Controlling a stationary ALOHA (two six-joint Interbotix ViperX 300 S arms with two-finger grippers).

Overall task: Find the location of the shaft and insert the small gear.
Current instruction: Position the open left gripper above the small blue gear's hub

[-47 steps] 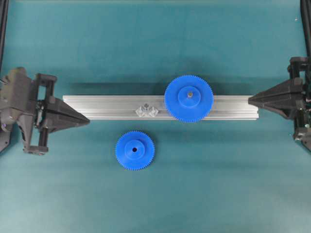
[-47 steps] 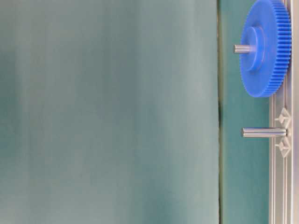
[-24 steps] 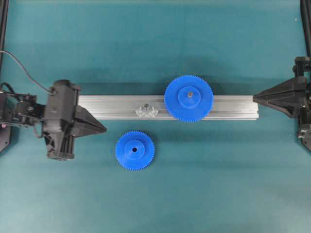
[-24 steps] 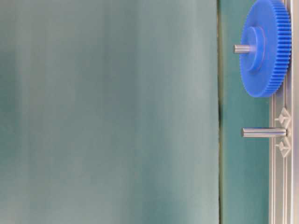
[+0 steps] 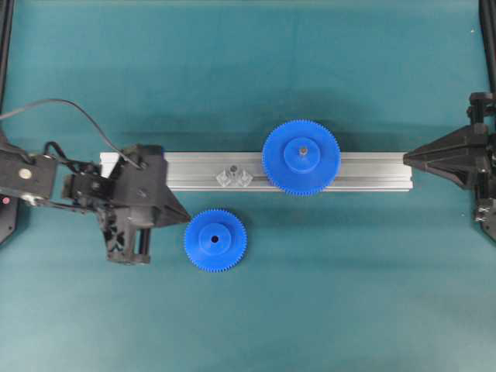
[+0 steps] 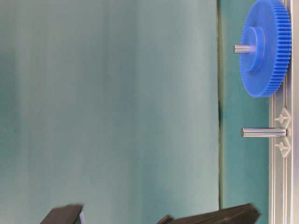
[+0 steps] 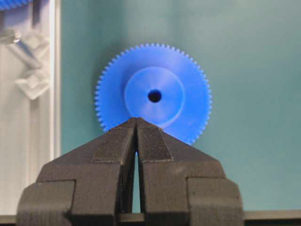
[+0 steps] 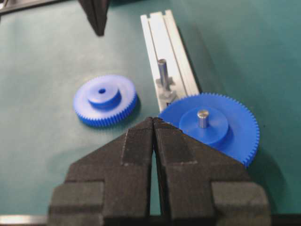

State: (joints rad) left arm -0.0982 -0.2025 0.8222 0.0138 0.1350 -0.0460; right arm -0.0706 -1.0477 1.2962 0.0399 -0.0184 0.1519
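The small gear (image 5: pixel 215 240) (image 7: pixel 154 96) (image 8: pixel 105 106) lies flat on the teal mat, in front of the aluminium rail (image 5: pixel 364 172). On the rail the bare silvery shaft (image 5: pixel 231 170) (image 6: pixel 263 132) (image 8: pixel 162 70) (image 7: pixel 10 36) stands upright on its faceted base, left of the larger blue gear (image 5: pixel 301 157) (image 8: pixel 221 123). My left gripper (image 5: pixel 186 215) (image 7: pixel 136 120) is shut and empty, its tips just left of the small gear's rim. At the rail's right end my right gripper (image 5: pixel 406 157) (image 8: pixel 153 119) is shut on nothing.
The larger blue gear (image 6: pixel 265 48) sits on its own pin on the rail. Black frame bars (image 5: pixel 6 46) run down both side edges of the mat. A black cable (image 5: pixel 54 105) loops above the left arm.
The left arm has moved right and slightly toward the front, from the rail's left end to beside the small gear. The right arm and both gears have stayed put.
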